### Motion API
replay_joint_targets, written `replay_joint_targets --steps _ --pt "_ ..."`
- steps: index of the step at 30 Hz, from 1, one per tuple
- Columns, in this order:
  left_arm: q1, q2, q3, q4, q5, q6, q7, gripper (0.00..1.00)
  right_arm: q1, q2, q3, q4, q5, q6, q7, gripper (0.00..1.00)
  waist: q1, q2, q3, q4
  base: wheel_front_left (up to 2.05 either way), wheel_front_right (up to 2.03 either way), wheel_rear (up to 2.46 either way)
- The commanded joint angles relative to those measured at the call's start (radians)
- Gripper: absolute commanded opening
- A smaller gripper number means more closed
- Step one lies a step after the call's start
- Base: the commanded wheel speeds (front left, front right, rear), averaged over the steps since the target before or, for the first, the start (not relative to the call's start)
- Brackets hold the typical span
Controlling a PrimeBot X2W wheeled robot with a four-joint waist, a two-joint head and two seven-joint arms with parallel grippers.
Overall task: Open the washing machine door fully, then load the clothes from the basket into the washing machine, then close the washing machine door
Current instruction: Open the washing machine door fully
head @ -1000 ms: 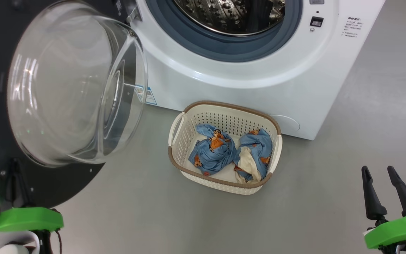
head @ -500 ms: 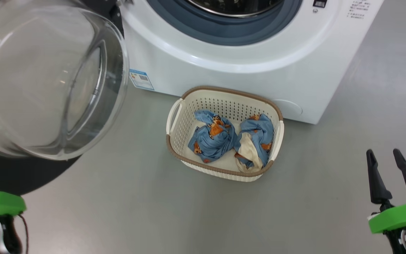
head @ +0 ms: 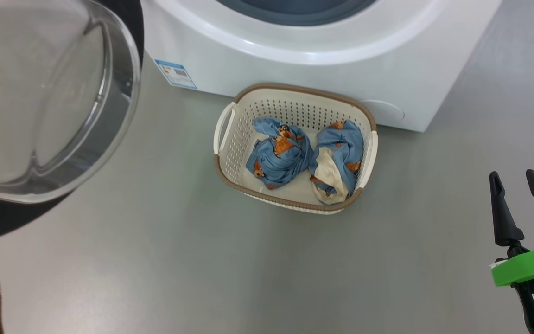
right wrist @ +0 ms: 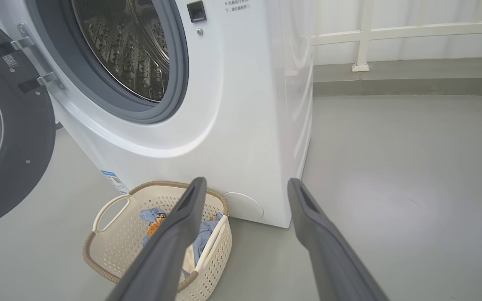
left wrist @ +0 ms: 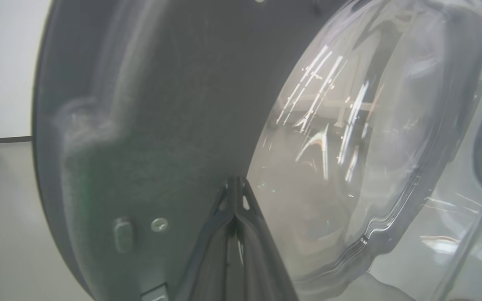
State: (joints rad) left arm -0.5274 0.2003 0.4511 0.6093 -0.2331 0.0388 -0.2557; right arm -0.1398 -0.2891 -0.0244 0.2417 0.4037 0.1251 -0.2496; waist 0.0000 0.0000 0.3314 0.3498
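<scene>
The washing machine stands at the top of the head view, its steel drum uncovered. The washing machine door hangs swung out to the left, glass dome toward me. The basket sits on the floor against the machine's front and holds the clothes as two blue bundles. My left gripper is shut and empty, tips close to the door's dark inner ring. My right gripper is open and empty, low and right of the basket.
Grey floor spreads in front of and to the right of the machine. A round white cap and a blue label mark the machine's lower front. A white railing runs along the wall behind.
The head camera has tipped down: machine, door and basket sit higher in the picture and the drum has left the top. The left arm's green mount has slid almost out at lower left.
</scene>
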Motion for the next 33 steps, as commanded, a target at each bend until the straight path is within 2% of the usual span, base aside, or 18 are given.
replay_joint_targets --steps 1,8,17,26,33 --pt "-0.03 0.075 0.047 -0.011 0.016 0.003 -0.006 0.0 -0.014 -0.021 0.025 -0.025 -0.006 0.006 -0.012 1.0 0.0 0.0 0.02 -0.002 0.0 0.0 0.0" --pt "-0.103 0.124 0.121 0.069 0.04 -0.018 -0.006 0.0 -0.039 -0.031 0.025 -0.03 -0.007 0.006 -0.012 1.0 0.0 0.0 0.067 -0.002 0.0 0.0 0.0" --pt "-0.177 0.185 0.153 0.159 0.099 -0.03 -0.006 0.0 -0.064 -0.045 0.029 -0.035 -0.008 0.006 -0.012 1.0 0.0 0.0 0.114 0.002 0.0 0.0 0.0" --pt "-0.21 0.202 0.165 0.186 0.133 -0.029 -0.006 0.0 -0.082 -0.055 0.031 -0.036 -0.006 0.006 -0.012 1.0 0.0 0.0 0.133 -0.001 0.0 0.0 0.0" --pt "-0.197 0.172 0.179 0.16 0.136 -0.043 -0.006 0.0 -0.079 -0.042 0.029 -0.027 -0.006 0.006 -0.012 1.0 0.0 0.0 0.107 -0.001 0.0 0.0 0.0"
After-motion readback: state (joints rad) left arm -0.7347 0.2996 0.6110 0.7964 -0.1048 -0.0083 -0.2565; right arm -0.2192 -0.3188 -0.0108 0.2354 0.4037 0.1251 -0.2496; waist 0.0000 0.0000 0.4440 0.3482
